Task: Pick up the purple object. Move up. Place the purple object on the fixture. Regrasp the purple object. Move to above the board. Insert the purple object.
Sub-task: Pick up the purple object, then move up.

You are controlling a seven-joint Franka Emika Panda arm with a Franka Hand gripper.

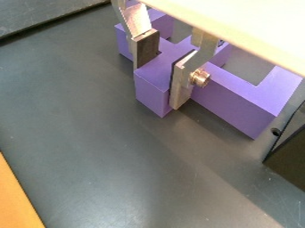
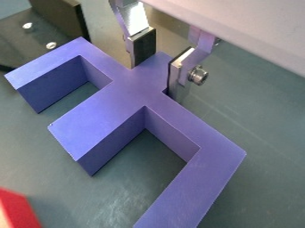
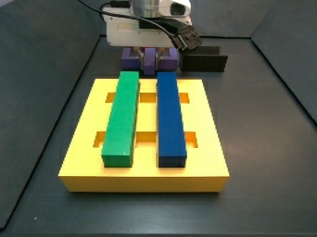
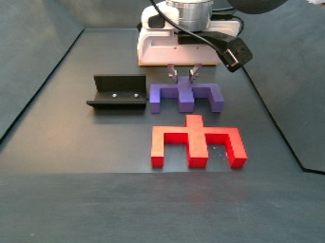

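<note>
The purple object is lying flat on the dark floor, just right of the fixture and just beyond the red notched piece in a side view. In a side view from the other end it is sitting just past the far edge of the yellow board, which is carrying a long green bar and a long blue bar.

The gripper is reaching straight down over the purple object's middle. In both wrist views the two silver fingers are straddling the central tab, one plate on each side. The jaws are sitting close against the tab, but whether the pads are already squeezing it or still leaving a sliver of gap, I cannot tell. The piece seems to be resting on the floor, so the pick-up looks not yet completed.

The main risk appears to be an off-centre hold. The tab is narrow and the piece is wide, with arms spreading to both sides, so a shallow grip near the tab's top could let it tilt or swing when lifted. A tilted piece would probably seat badly between the fixture's raised walls. The fixture is also standing close by on the left, so a sideways move made before gaining height could clip it.
</note>
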